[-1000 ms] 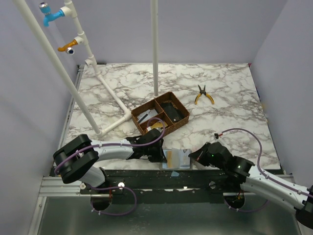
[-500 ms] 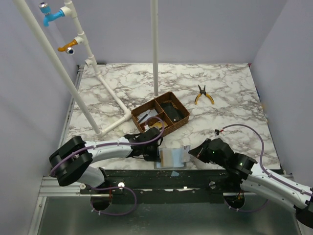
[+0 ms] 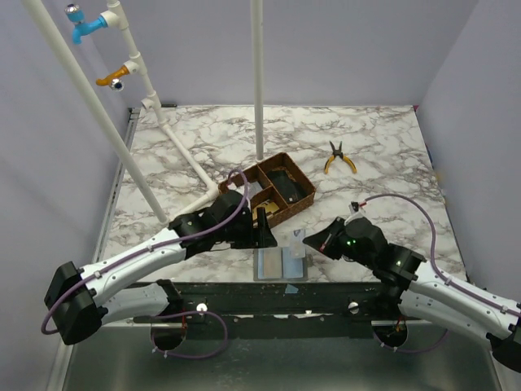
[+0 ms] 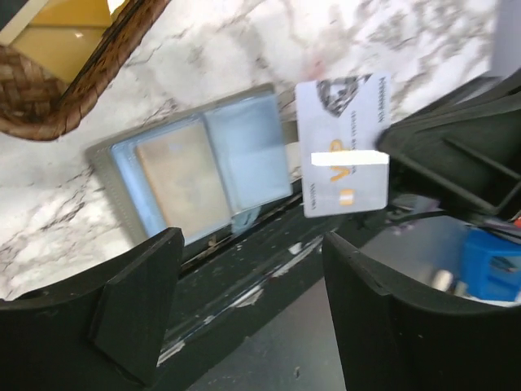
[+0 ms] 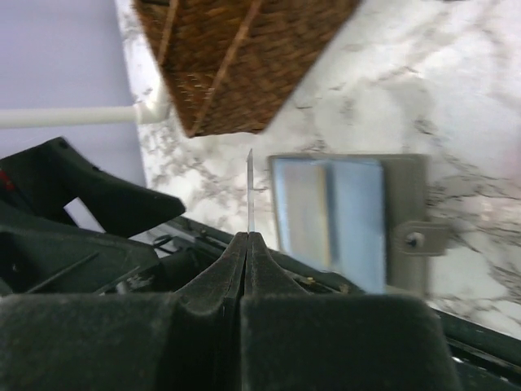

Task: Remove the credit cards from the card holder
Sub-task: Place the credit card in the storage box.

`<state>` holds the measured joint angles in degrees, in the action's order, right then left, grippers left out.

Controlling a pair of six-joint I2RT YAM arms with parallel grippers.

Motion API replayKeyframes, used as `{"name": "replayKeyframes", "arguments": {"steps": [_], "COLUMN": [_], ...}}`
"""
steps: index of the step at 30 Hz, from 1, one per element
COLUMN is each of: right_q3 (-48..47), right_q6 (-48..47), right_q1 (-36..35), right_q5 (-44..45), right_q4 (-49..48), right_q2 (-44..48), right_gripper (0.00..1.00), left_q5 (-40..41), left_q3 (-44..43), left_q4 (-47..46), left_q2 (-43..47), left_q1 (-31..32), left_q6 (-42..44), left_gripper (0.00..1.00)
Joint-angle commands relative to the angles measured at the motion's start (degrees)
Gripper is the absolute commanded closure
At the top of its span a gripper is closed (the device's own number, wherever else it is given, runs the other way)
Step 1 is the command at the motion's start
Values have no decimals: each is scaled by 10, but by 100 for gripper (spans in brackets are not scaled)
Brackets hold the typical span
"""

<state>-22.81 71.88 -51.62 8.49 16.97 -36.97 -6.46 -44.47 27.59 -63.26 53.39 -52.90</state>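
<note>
The card holder (image 3: pixel 281 264) lies open and flat at the table's front edge, pale blue-grey inside. A tan card (image 4: pixel 181 176) still sits in one pocket of the holder (image 4: pixel 244 151). My right gripper (image 3: pixel 306 241) is shut on a whitish credit card (image 4: pixel 342 147), holding it by one edge above the holder's right side. The right wrist view shows that card edge-on (image 5: pixel 250 189) rising from the closed gripper (image 5: pixel 247 236), with the holder (image 5: pixel 358 213) below. My left gripper (image 3: pixel 265 229) hovers open and empty just behind the holder; its fingers (image 4: pixel 134 301) frame the holder.
A brown woven three-compartment tray (image 3: pixel 303 204) stands just behind the holder and close to both grippers. Yellow-handled pliers (image 3: pixel 339 158) lie at the back right. White pipes (image 3: pixel 258 81) rise from the table's back left and middle.
The left gripper has opened and drawn back from the holder's left edge toward the tray. The right gripper has lifted up and leftward with the whitish card.
</note>
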Motion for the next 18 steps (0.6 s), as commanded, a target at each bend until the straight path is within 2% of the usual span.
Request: {"name": "replayKeyframes", "arguments": {"steps": [1,8,14,18], "right_q3": [-42,-60,-61,-64], "right_q6": [-8,7,23,28], "right_q1": [4,3,4,4], "right_q5": [-39,-80,-116,-125], "right_q4": [-69,-147,-205,-225], "right_q2": [-20,-56,-78,-90], "right_gripper": [99,99,99,99], "left_q5": [-130,-253,-307,-333], "left_q3": [21,73,111,136], "left_q4": [-70,-191,-289,-367], "left_q2": [43,75,74,63], "left_q1": [-57,-118,-138,-144], "left_q6": [12,-36,-87,-129], "left_gripper": [28,26,27,31]}}
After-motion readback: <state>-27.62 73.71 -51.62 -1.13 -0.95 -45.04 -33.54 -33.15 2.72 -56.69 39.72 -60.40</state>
